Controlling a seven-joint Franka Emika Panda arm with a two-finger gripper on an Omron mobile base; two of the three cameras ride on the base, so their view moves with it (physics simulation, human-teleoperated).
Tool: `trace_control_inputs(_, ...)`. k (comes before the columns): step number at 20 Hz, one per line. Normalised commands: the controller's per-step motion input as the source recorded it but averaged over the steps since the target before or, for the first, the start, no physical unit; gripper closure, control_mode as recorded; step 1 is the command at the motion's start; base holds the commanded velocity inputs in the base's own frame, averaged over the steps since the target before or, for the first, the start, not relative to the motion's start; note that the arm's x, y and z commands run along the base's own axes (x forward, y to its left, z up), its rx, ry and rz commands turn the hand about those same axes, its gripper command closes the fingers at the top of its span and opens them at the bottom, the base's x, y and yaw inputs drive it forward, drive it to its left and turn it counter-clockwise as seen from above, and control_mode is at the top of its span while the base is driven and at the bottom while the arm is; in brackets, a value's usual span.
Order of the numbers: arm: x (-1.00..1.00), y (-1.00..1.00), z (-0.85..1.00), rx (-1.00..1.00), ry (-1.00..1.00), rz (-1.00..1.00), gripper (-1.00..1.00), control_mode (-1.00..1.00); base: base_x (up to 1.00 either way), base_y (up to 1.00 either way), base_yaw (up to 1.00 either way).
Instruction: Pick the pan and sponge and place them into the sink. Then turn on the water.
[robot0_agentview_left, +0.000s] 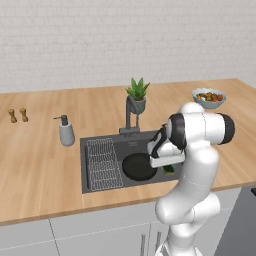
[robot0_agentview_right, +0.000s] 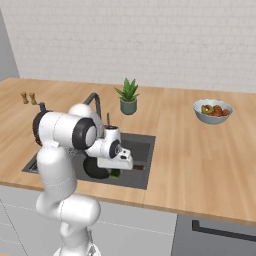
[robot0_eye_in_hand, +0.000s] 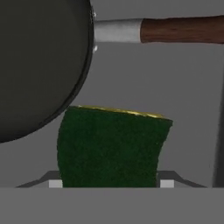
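Observation:
The black pan (robot0_eye_in_hand: 39, 65) lies in the dark grey sink (robot0_agentview_left: 100, 145), its reddish-brown handle (robot0_eye_in_hand: 183, 29) pointing away from the rack; it is also seen as the pan (robot0_agentview_left: 139, 167) and the pan (robot0_agentview_right: 95, 169) in the base views. My gripper (robot0_eye_in_hand: 109, 183) reaches down into the sink beside the pan, shut on the green sponge (robot0_eye_in_hand: 111, 148). The sponge bulges between the finger tips, just above the basin floor and close to the pan's rim. From the base views the sponge (robot0_agentview_left: 169, 169) (robot0_agentview_right: 115, 173) peeks out under the hand. The water is out of view.
A wire rack (robot0_agentview_left: 104, 162) fills the sink's left part. The faucet (robot0_agentview_left: 131, 117) stands behind the basin, with a potted plant (robot0_agentview_left: 137, 95) beyond it. A soap dispenser (robot0_agentview_left: 66, 131), two shakers (robot0_agentview_left: 17, 115) and a fruit bowl (robot0_agentview_left: 209, 97) sit on the wooden counter.

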Motion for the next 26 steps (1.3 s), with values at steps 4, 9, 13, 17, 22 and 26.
trace_control_inputs(4, 0.26, 0.13, -0.38, 0.00, 0.00, 0.00, 1.00, -1.00, 0.00, 0.00, 0.00)
trace_control_inputs(9, 0.22, 0.01, -0.20, 0.00, 0.00, 0.00, 1.00, -1.00, 0.00, 0.00, 0.00)
trace_control_inputs(13, 0.10, 0.00, -0.14, 0.00, 0.01, 0.00, 1.00, -1.00, 0.00, 0.00, 0.00)
trace_control_inputs(17, 0.14, 0.00, -0.33, 0.01, 0.00, 0.00, 1.00, -1.00, 0.00, 0.00, 0.00)
trace_control_inputs(22, 0.07, 0.00, -0.13, 0.01, -0.01, 0.00, 1.00, -1.00, 0.00, 0.00, 0.00)
trace_control_inputs(26, 0.00, 0.00, 0.00, 0.00, 0.00, 0.00, -1.00, -1.00, 0.00, 0.00, 0.00)
